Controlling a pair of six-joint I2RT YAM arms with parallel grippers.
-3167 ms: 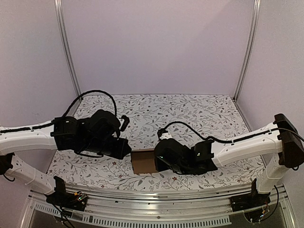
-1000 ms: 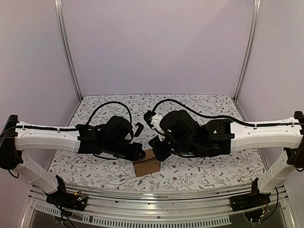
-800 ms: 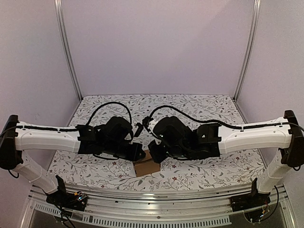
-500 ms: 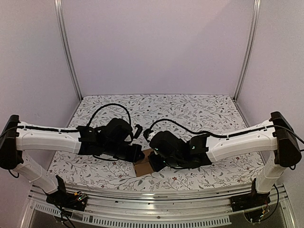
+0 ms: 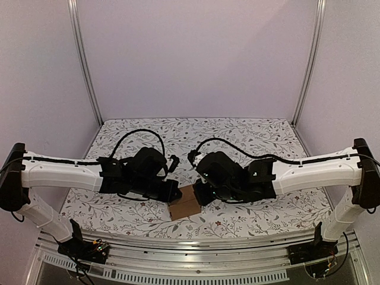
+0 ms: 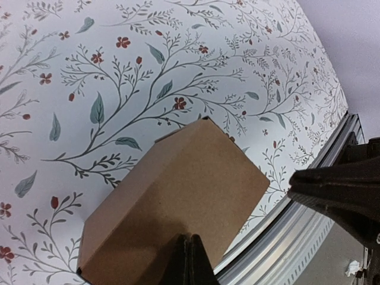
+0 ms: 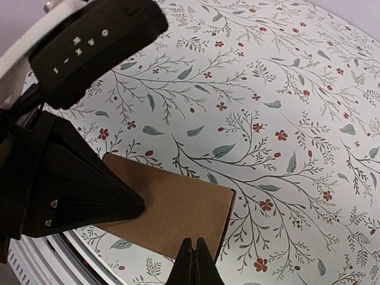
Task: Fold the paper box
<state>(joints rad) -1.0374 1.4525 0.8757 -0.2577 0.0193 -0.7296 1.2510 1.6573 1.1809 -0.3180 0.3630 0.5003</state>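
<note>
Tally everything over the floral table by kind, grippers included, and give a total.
Paper box, brown cardboard: 1
Grippers, both shut: 2 (left gripper, right gripper)
Total: 3

Paper box [image 5: 185, 203], plain brown cardboard, folded squarish; lying on the floral table

Floral tablecloth [image 5: 255, 142] (perhaps printed paper), grey metal rail [image 5: 202, 252] in front
</note>
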